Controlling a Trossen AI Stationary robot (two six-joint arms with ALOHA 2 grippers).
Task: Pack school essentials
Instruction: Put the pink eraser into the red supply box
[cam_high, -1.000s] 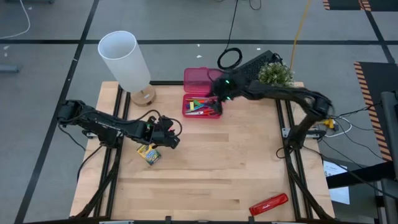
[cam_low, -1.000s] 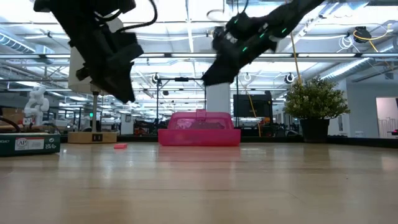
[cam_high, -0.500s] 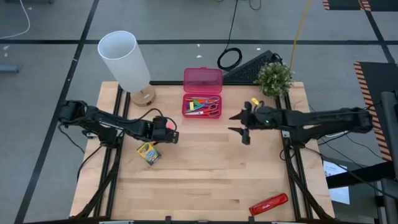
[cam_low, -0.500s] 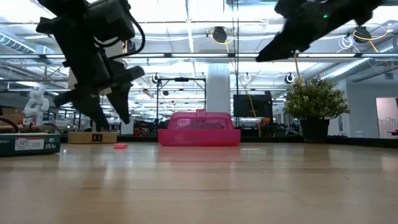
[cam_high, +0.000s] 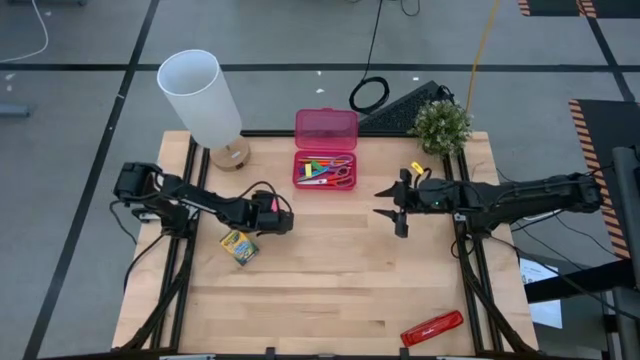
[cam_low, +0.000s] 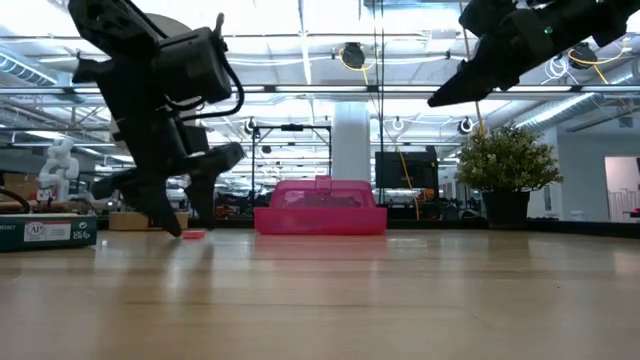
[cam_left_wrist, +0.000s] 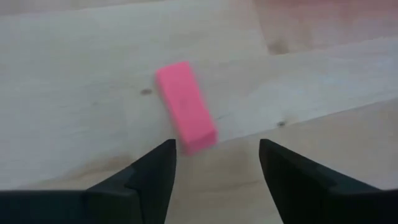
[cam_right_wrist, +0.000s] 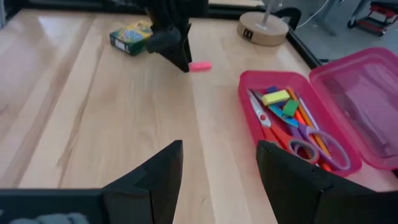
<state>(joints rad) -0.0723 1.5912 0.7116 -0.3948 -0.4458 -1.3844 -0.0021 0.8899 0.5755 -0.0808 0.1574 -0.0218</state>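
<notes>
A pink eraser (cam_left_wrist: 185, 106) lies flat on the wooden table (cam_high: 330, 270); it also shows in the right wrist view (cam_right_wrist: 199, 66) and the low view (cam_low: 194, 235). My left gripper (cam_left_wrist: 214, 146) (cam_high: 281, 218) is open and low over the table, its fingertips on either side of the eraser's near end, not touching it. The yellow-green crayon box (cam_high: 238, 246) lies just near-left of that gripper. The open pink case (cam_high: 325, 170) holds scissors, pencils and small coloured pieces (cam_right_wrist: 283, 115). My right gripper (cam_high: 390, 208) hangs open above the table, right of the case, with nothing between its fingers.
A white lamp (cam_high: 200, 95) stands at the far left and a small potted plant (cam_high: 441, 123) at the far right. A long red bar (cam_high: 432, 328) lies by the near right edge. Bare wood fills the table's middle and near side.
My right gripper has left the pink case and gone toward the table's right and near side, staying at about the same height. My left gripper has come down toward the table over the pink eraser, shifting slightly right. The eraser, crayon box and case have stayed put.
</notes>
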